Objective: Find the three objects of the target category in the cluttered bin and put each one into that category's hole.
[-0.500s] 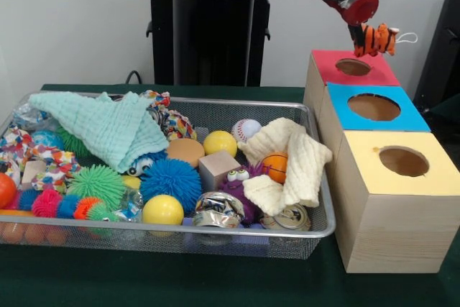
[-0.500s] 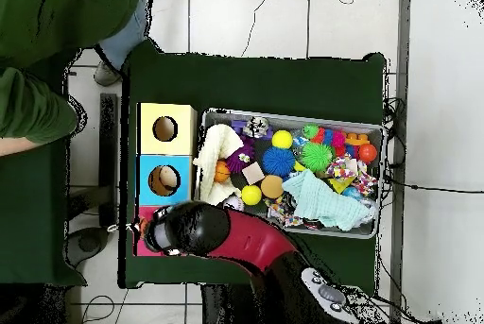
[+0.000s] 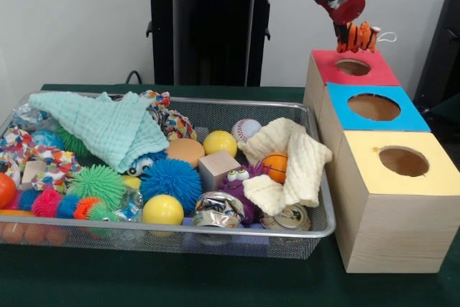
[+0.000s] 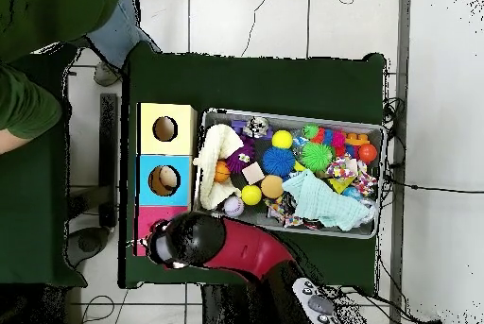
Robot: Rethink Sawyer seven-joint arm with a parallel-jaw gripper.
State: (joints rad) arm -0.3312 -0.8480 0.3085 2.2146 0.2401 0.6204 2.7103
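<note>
My gripper (image 3: 349,34) is shut on a small orange black-striped tiger (image 3: 364,36) and holds it just above the red-topped box (image 3: 379,74), over the far edge of its round hole (image 3: 353,67). In the overhead view my arm (image 4: 194,236) covers most of that box and hides the gripper and the tiger. The silver wire mesh bin (image 3: 322,221) stands to the left of the boxes, full of clutter; it also shows in the overhead view (image 4: 382,180). No yellow duck shows in the bin.
The blue-topped box (image 3: 402,116) and yellow-topped box (image 3: 431,177) stand in front of the red one. The bin holds a mint cloth (image 3: 108,127), a cream cloth (image 3: 298,163), yellow balls (image 3: 162,210), crushed cans (image 3: 218,210) and spiky balls. A person's green sleeve (image 4: 28,103) is beside the table.
My gripper has carried the tiger a little left in the front view, toward the far edge of the red hole. The person's arm has shifted slightly.
</note>
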